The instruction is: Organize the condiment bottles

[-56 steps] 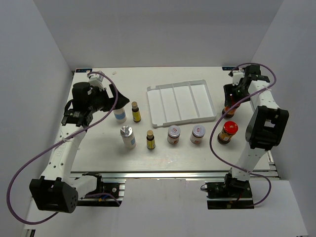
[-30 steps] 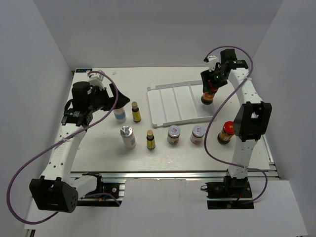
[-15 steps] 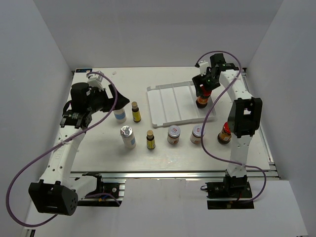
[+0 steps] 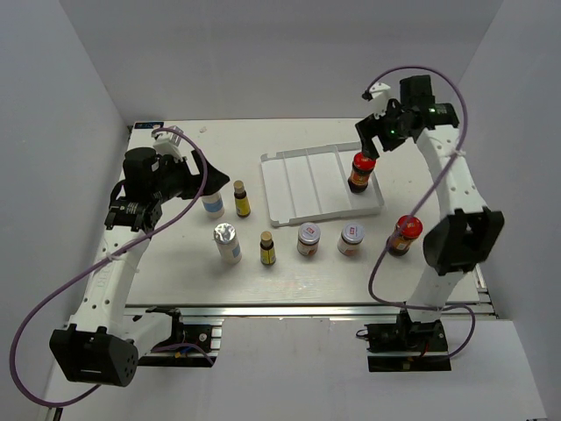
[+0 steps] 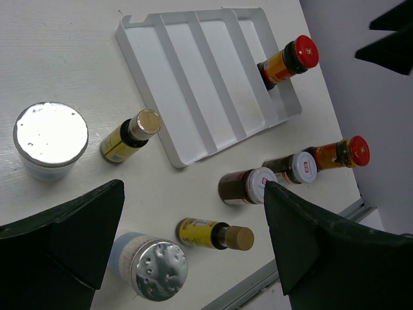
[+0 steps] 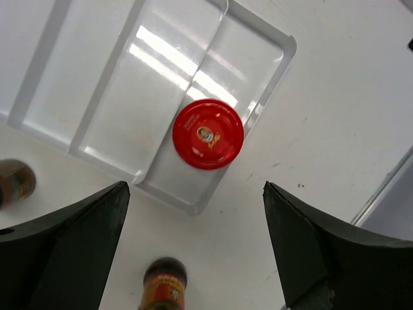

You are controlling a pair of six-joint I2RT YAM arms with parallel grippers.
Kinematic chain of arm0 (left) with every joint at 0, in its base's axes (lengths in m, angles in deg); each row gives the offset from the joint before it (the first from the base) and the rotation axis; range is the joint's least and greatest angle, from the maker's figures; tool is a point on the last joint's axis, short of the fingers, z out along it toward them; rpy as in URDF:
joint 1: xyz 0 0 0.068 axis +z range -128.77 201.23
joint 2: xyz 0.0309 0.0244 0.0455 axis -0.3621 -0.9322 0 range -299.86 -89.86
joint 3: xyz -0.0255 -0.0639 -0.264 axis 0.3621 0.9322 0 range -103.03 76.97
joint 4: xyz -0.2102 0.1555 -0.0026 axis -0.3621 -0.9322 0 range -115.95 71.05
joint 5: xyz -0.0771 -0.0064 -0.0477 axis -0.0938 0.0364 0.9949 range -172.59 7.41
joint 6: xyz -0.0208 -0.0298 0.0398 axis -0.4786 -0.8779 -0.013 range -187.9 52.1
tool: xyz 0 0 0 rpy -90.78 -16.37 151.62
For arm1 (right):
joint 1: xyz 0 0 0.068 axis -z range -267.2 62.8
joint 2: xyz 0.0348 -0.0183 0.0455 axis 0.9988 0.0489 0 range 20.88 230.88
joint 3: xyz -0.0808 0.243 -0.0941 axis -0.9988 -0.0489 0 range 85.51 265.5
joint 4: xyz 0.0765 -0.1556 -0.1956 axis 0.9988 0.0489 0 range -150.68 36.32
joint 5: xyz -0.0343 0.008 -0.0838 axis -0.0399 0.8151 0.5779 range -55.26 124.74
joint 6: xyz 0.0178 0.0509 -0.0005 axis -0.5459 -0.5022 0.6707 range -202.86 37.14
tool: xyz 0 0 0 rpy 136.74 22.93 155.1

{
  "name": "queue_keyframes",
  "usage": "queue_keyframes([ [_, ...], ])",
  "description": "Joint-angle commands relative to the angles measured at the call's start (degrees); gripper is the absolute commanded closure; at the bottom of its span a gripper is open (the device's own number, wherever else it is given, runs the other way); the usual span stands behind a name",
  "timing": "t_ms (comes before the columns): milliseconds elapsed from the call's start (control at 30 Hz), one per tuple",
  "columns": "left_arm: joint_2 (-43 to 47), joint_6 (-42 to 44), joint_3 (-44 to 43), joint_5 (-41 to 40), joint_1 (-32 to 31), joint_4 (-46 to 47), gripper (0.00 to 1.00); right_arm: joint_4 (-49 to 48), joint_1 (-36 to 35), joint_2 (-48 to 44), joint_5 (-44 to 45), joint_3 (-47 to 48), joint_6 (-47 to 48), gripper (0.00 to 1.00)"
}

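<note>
One red-capped dark-sauce bottle [image 4: 358, 171] [image 6: 208, 134] stands upright in the rightmost compartment of the white ribbed tray [image 4: 302, 184] [image 6: 97, 97]. My right gripper [image 4: 377, 139] [image 6: 195, 187] hangs open above it, apart from it. The second red-capped bottle [image 4: 403, 235] [image 6: 164, 290] stands on the table right of the tray. In front of the tray stand two silver-lidded jars [image 4: 308, 239] [image 4: 351, 239]. Left of the tray are two amber bottles [image 4: 241, 198] [image 4: 267, 248] and two white bottles [image 4: 212, 203] [image 4: 227, 243]. My left gripper [image 4: 203, 173] [image 5: 193, 194] is open above them and holds nothing.
The tray's other three compartments [image 5: 193, 71] hold nothing. White walls close in the table at the left, back and right. The right arm's base column [image 4: 456, 237] rises beside the second red-capped bottle.
My right gripper carried a red-capped bottle from the table's right side into the tray's rightmost compartment, let it go and lifted away open. The left arm has hardly moved.
</note>
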Motion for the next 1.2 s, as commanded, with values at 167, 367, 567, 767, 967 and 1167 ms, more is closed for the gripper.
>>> queue_keyframes([
  [167, 2.4, -0.2, 1.9, 2.5, -0.1, 3.4, 0.02, 9.2, 4.1, -20.0, -2.9, -20.1, 5.0, 0.11],
  [367, 2.0, 1.2, 2.7, 3.8, -0.3, 3.6, 0.02, 7.3, 7.0, -26.4, 0.2, -33.4, 5.7, 0.11],
  [567, 1.7, 0.9, 3.8, 3.8, -1.1, 4.7, 0.02, 3.4, 7.2, -28.5, 3.3, -40.6, 6.0, 0.11],
  [767, 2.0, 1.4, 3.4, 3.3, -1.4, 3.8, 0.02, 1.3, 9.4, -28.1, 6.8, -44.3, 6.3, 0.11],
  [967, 2.5, 1.5, 3.7, 2.8, -1.3, 3.3, 0.02, 1.1, 11.6, -28.7, 6.4, -47.5, 8.1, 0.11],
  [1167, 2.6, 1.0, 3.5, 2.7, -1.4, 3.4, 0.02, -0.1, 12.3, -28.2, 5.8, -49.1, 8.9, 0.12],
])
